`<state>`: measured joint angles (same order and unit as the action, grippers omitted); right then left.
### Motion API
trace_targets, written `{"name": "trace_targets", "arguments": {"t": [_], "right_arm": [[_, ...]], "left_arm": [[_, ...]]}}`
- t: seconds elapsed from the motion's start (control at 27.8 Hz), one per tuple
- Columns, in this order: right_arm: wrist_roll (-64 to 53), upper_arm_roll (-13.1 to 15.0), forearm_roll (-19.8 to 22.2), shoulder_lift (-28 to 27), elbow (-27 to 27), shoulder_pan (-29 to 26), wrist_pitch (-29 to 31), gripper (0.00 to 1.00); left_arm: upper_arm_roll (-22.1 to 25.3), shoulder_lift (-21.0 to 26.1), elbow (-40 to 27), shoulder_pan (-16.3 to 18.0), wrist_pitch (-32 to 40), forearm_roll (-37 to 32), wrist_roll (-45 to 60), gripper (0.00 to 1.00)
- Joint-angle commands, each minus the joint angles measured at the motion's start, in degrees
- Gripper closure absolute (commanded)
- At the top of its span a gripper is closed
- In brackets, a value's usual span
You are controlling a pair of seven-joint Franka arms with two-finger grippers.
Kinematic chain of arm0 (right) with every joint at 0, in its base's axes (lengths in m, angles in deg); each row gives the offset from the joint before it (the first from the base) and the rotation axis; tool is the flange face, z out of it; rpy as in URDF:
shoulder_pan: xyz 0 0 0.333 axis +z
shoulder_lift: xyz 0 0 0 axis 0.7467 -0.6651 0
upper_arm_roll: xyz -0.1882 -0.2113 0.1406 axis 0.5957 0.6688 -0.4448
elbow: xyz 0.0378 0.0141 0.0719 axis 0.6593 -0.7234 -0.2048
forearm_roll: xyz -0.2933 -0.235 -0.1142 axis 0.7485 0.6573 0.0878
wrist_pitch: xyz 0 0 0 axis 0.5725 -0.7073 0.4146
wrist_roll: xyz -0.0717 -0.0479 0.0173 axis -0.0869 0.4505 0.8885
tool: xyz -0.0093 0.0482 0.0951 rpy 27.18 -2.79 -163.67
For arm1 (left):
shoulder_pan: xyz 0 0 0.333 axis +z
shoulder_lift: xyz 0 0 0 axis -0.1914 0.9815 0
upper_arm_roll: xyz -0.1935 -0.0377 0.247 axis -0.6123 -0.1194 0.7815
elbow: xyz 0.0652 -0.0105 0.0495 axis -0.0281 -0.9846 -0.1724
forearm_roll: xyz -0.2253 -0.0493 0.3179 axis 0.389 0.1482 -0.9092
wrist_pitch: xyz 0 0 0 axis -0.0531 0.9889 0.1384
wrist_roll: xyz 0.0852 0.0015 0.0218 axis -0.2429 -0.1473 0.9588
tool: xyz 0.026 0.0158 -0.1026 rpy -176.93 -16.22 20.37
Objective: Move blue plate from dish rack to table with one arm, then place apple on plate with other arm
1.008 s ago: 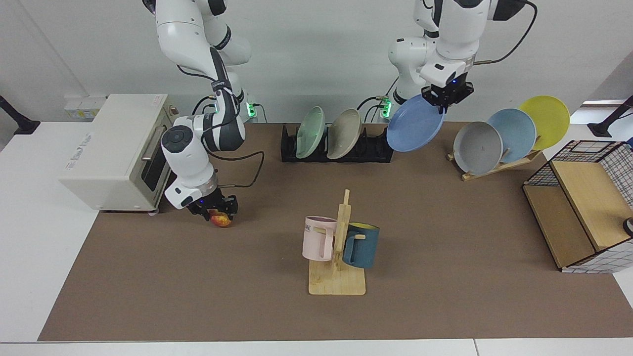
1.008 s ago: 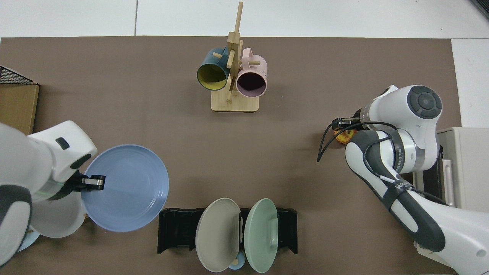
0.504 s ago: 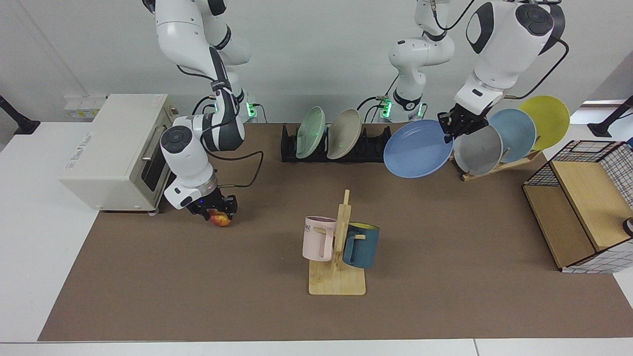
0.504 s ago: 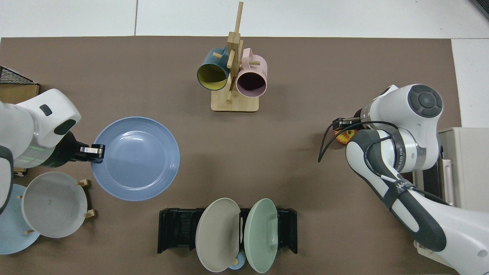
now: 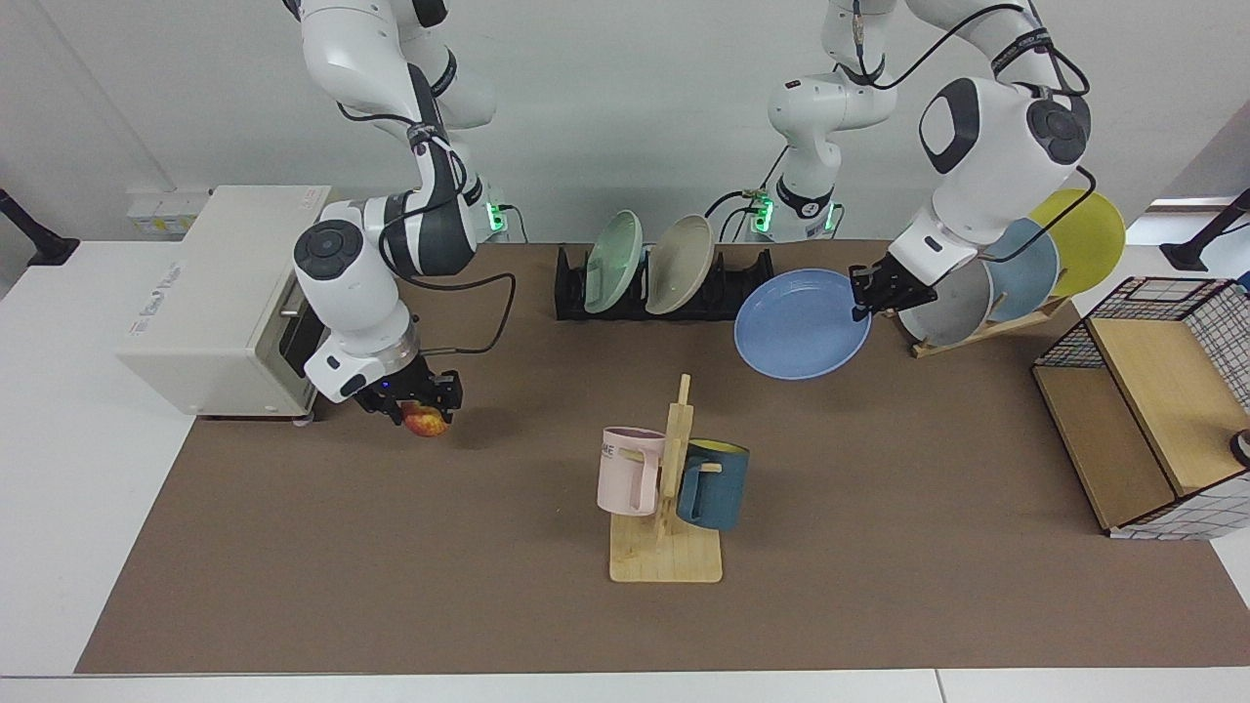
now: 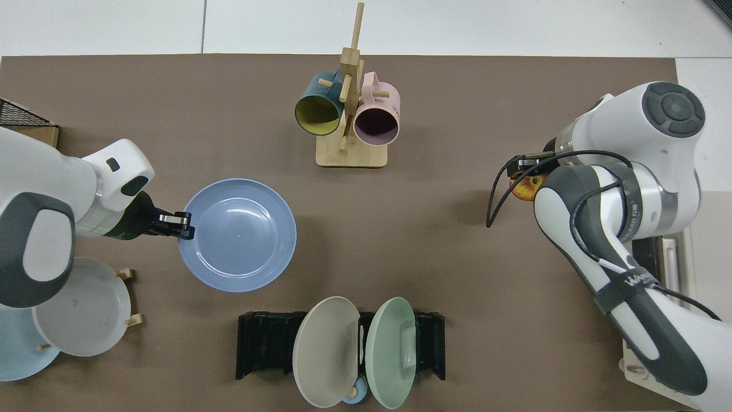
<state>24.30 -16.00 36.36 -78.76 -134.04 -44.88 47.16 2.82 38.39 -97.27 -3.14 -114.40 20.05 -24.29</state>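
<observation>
The left end effector [image 5: 863,295] pinched the rim of the blue plate [image 5: 803,324], holding it almost level above the bench [image 5: 879,508], clear of the dish rack [image 5: 664,288] and not yet set down. The right end effector [image 5: 410,402] was clamped on the apple [image 5: 424,422], which hung just above the bench beside the white oven [image 5: 220,293]. The chief risk seemed to be the edge grip: held by one point on its rim, the plate could sag or twist out of the fingers, or strike the bench edge-first and skid if lowered with any tilt. A second risk was the left arm's elbow, which stood close to the grey plate [image 5: 962,305] in the wooden plate rack [image 5: 986,327]; a swing backward might knock it. The apple, being round, could roll off the shallow plate if let go from a height or off centre. Open room looked ample: a broad bare stretch lay between the plate, the dish rack and the mug stand [image 5: 669,508], and the path from the apple across to it was unobstructed.
</observation>
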Motion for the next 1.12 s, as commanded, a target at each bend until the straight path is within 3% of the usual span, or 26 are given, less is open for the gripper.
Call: {"name": "trace_targets", "arguments": {"t": [0.0,0.25,0.43,0.76,1.08], "right_arm": [[-0.7,-0.6,0.6,2.1,3.1,0.4,-6.4,1.0],[-0.7,-0.6,-0.1,2.0,12.2,0.4,-14.7,1.0],[-0.6,-0.6,-0.3,2.0,15.5,0.6,-18.8,1.0],[-0.3,-1.0,-0.4,2.1,15.8,0.8,-20.7,1.0],[2.5,-3.9,-1.0,3.9,15.7,0.8,-20.8,1.0]], "left_arm": [[-0.7,-0.1,-7.1,-2.1,-9.6,4.3,-1.0,1.0],[-0.7,2.3,-8.7,-5.1,-14.1,8.2,-0.1,1.0],[-0.9,4.4,-7.7,-4.8,-13.8,10.9,-1.9,1.0],[-2.5,9.9,-4.7,-5.2,-16.3,12.4,-2.0,1.0],[-3.9,13.4,-4.8,-6.9,-21.1,14.3,-2.3,1.0]]}}
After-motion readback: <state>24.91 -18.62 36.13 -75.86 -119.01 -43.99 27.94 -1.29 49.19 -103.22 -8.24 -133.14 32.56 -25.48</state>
